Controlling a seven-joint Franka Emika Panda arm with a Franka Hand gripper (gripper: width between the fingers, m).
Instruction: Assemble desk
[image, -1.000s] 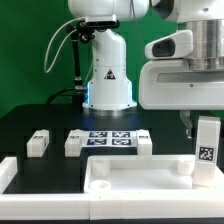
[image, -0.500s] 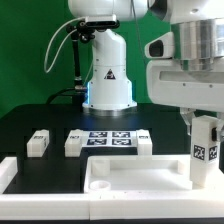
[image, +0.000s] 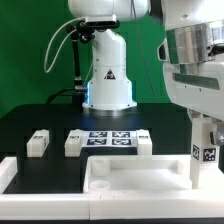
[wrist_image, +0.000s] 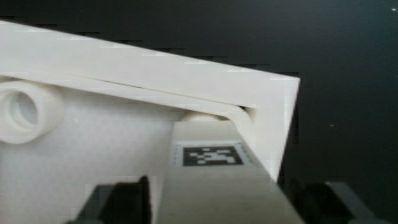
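The gripper (image: 203, 124) is opening around one leg (image: 204, 152), with a finger on each side of it. The leg stands straight up by itself, right in the tabletop's corner on the exterior view's right. The wrist view shows this leg (wrist_image: 217, 158) between the two fingers (wrist_image: 121, 202). Its far end is down inside that corner of the tabletop (wrist_image: 160, 75).

I think the job now is to fix this leg into the corner. To do it well, the leg should stand straight and not lean. Its tip should sit right in the corner's hole before any push or turn. I cannot see that hole under the leg, so slow and gentle is best. If the leg is off to one side, it could jam or tip the tabletop up. The grip must be firm so the leg does not slip.

Now the count:
- **Tabletop:** There is one tabletop (image: 120, 166), lying rim up.
- **Legs:** There are four legs, one between the gripper's fingers and three lying on the black table (image: 30, 120) behind the tabletop.
  - One lying leg (image: 38, 142) is alone, well to the left of the tabletop in the exterior view.
  - A second leg (image: 74, 143) lies behind the tabletop's left corner and a third leg (image: 143, 141) behind its middle, one at each end of the marker board (image: 110, 139).
- **Marker board:** There is one marker board.
- **Round holes:** More than one round hole (wrist_image: 18, 110) shows inside the tabletop, along the rim from the leg's corner.
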